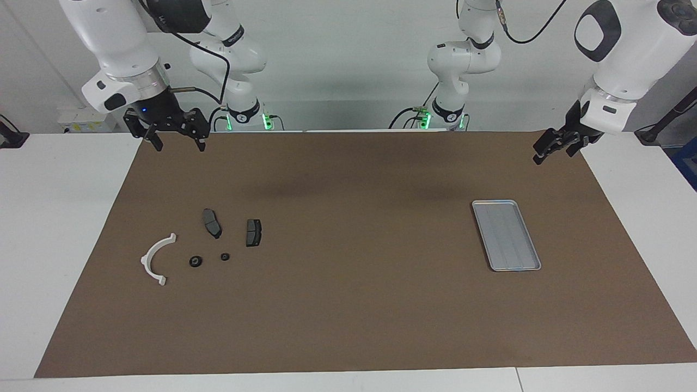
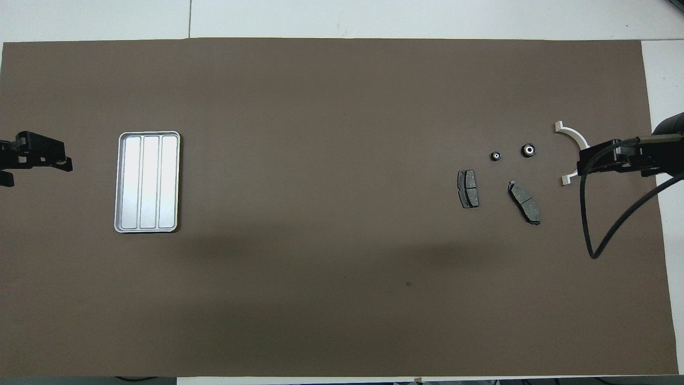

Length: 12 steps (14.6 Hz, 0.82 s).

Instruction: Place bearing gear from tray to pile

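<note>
The silver tray (image 1: 506,235) lies on the brown mat at the left arm's end with nothing in it; it also shows in the overhead view (image 2: 147,182). The pile lies at the right arm's end: a white bracket (image 1: 146,260) (image 2: 574,136), two dark brake pads (image 1: 212,222) (image 1: 253,232) and two small black round bearing gears (image 1: 196,261) (image 1: 225,256), also seen from overhead (image 2: 528,149) (image 2: 496,155). My right gripper (image 1: 178,142) (image 2: 588,160) hangs open and empty over the mat's edge. My left gripper (image 1: 552,151) (image 2: 59,159) hangs open and empty over the mat's edge.
The brown mat (image 1: 348,305) covers most of the white table. A black cable (image 2: 593,214) loops down from the right arm. Both arm bases stand at the robots' edge of the table.
</note>
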### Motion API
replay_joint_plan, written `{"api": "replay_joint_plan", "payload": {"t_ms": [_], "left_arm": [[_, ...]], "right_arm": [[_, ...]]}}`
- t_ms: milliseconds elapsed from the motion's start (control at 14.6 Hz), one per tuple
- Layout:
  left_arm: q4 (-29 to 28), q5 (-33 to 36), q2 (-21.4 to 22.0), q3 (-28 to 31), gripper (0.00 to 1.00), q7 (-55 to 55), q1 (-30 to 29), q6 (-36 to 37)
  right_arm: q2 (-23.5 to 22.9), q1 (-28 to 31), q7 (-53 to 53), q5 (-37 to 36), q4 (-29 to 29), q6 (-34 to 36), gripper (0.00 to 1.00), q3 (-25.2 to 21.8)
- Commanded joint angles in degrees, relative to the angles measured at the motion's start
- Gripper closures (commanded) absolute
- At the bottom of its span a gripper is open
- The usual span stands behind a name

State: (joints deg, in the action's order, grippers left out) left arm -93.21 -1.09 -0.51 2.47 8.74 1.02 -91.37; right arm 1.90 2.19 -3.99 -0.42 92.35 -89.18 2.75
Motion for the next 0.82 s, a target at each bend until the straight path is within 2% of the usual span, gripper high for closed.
{"api": "replay_joint_plan", "payload": {"t_ms": [0, 754], "left_arm": [[-0.9, 0.3, 1.3, -0.1, 0.0, -0.3, -0.2, 0.7], [-0.9, 0.3, 1.3, -0.1, 0.0, -0.3, -0.2, 0.7]], "right_arm": [[1.7, 2.5, 0.1, -0.9, 1.6, 0.5, 0.0, 0.5], [1.7, 3.1, 0.1, -0.5, 1.5, 0.7, 0.0, 0.4]]}}
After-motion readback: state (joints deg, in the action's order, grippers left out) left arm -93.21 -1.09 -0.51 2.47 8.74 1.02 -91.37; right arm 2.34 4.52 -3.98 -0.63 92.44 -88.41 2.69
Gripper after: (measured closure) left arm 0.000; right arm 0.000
